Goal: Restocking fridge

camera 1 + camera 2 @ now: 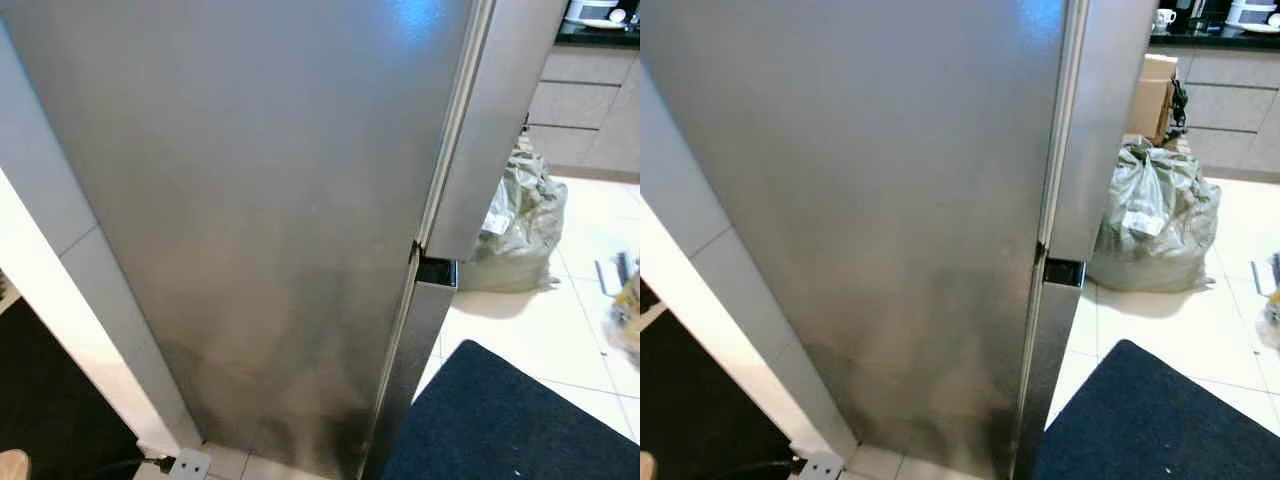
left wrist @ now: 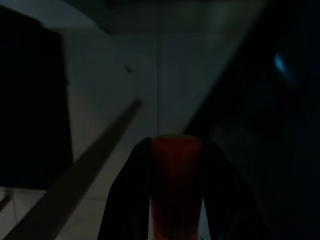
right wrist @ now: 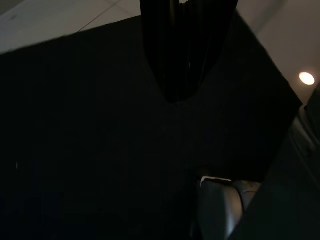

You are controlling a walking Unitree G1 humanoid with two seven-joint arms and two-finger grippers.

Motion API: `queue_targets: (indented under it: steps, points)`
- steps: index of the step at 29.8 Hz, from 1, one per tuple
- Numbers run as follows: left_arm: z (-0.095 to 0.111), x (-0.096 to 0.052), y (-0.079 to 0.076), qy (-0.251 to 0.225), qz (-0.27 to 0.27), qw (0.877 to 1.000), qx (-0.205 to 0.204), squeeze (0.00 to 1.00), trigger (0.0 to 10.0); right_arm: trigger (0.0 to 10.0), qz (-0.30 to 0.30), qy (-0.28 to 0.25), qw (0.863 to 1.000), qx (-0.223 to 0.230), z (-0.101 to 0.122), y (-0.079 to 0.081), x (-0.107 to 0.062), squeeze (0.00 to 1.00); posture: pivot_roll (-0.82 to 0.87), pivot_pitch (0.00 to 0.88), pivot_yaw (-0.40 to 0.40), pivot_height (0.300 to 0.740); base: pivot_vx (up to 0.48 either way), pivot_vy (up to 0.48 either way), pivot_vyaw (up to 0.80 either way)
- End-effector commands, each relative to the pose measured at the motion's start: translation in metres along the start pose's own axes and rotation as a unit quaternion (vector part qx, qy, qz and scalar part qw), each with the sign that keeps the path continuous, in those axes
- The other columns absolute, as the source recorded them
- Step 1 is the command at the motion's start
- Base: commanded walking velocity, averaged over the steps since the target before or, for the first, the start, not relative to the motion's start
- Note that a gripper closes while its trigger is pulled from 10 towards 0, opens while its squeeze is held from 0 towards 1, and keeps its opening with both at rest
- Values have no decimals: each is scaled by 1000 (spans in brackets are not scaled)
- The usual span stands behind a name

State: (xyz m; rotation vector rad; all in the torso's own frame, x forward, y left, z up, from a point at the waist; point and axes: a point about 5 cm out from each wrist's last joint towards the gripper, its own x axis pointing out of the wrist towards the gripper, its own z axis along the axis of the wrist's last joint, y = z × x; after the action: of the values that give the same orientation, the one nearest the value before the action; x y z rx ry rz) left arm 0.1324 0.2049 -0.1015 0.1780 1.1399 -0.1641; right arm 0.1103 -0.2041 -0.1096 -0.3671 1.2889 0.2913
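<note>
Taking the fridge as the landmark: it stands close in front of the head camera, a tall brushed-steel box with its doors closed, and a dark gap splits the upper door from the lower one on its right edge.

To the left of the fridge a white wall panel slants down to the floor. At the foot of that panel, just beside the fridge's lower left corner, sits a white power socket with a black plug in it.

The left gripper appears in its wrist view, which is very dark. Its two black fingers sit close on either side of a red cylindrical thing, so the pincer is narrowed around that object and seems to hold it. Pale floor tiles and a dark edge lie beyond it; what the red thing is cannot be told.

Right of the fridge's base lies a dark blue mat on pale floor tiles. Beyond the mat, to the right of the fridge, a full grey plastic bag stands on the tiles, with a cardboard box behind it and grey cabinets further back.

The right gripper hangs above the dark mat in its wrist view, the black fingers drawn together to a single tip, with nothing between them.
</note>
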Motion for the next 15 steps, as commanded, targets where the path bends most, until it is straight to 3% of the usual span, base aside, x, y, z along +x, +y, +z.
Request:
queue_targets:
  steps: [1,15]
  points:
    - [-5,-1,1,11,1,1000,2,0,10000,10000,0,-21,1000,4,11,2,1,0,-99,0,66,740,0,0,-800]
    - [-4,0,-2,11,-3,1000,9,0,10000,10000,-7,-26,1000,10,12,0,0,0,-106,0,66,740,0,0,-800]
